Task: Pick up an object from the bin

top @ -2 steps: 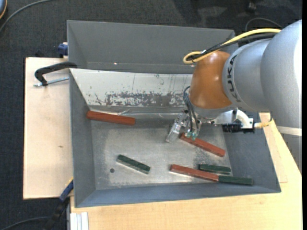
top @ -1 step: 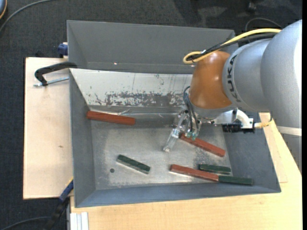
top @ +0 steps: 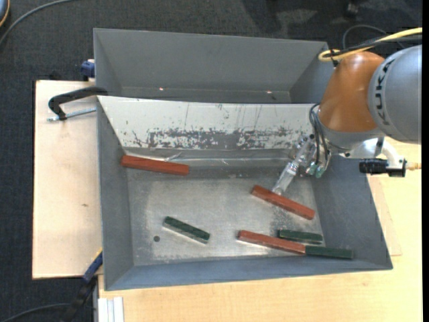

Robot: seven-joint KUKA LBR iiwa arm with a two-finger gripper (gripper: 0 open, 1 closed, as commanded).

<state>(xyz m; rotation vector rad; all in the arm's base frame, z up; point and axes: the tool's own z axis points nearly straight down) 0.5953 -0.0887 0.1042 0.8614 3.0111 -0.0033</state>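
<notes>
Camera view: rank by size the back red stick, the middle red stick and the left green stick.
Largest, alike and unranked: back red stick, middle red stick.
Smallest: left green stick.

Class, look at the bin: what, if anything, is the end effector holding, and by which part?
Nothing is seen in its hold. The end effector sits by the upper left end of a red bar that lies on the floor of the bin.
</notes>
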